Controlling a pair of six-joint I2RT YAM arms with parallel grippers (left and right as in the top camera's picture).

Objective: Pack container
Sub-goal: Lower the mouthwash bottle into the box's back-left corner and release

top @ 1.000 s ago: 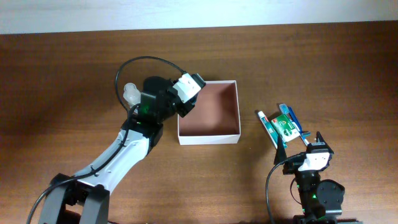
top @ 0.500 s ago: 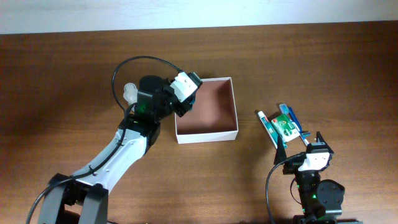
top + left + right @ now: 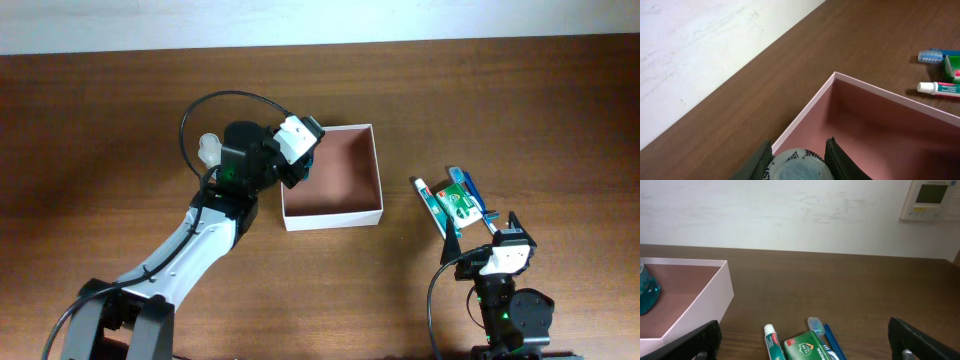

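Note:
The container [image 3: 372, 171] is a square white-walled box with a reddish-brown inside, at the table's middle; it also shows in the left wrist view [image 3: 875, 125] and the right wrist view [image 3: 690, 297]. My left gripper [image 3: 303, 163] is at its left wall, shut on a small blue-green Listerine bottle [image 3: 799, 167], held over the box's left edge; the bottle shows in the right wrist view [image 3: 647, 292]. My right gripper [image 3: 487, 233] is open and empty near the front edge, just short of a toothpaste tube [image 3: 432, 205], a green box [image 3: 460, 204] and a blue toothbrush [image 3: 472, 187].
A small pale bottle [image 3: 210, 150] lies on the table behind the left arm. The toothpaste tube [image 3: 772, 342], green box [image 3: 807, 347] and toothbrush [image 3: 827, 340] lie between my right fingers' reach. A white wall runs along the table's far edge.
The container has slid a little to the left and tilted slightly compared with one second ago. The left gripper shifted left with it. The right arm has not moved.

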